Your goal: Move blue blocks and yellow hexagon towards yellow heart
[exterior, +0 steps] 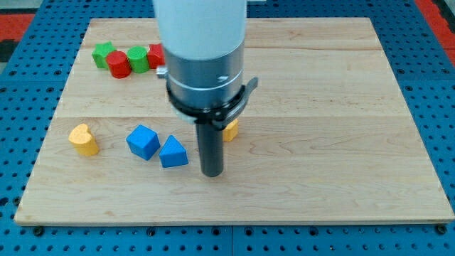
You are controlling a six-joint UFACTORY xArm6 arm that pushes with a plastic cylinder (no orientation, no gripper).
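A yellow heart (83, 139) lies at the view's left on the wooden board. A blue cube (143, 141) sits to its right, and a blue triangular block (173, 152) touches or nearly touches the cube's right side. A yellow hexagon (230, 129) is mostly hidden behind the rod, only its right edge showing. My tip (212, 173) rests on the board just right of the blue triangular block and below the yellow hexagon, apart from both.
Near the view's top left stands a row of blocks: a green one (104, 53), a red cylinder (119, 64), a green one (137, 59) and a red one (156, 55) partly behind the arm. The board's edge (234, 222) runs along the bottom.
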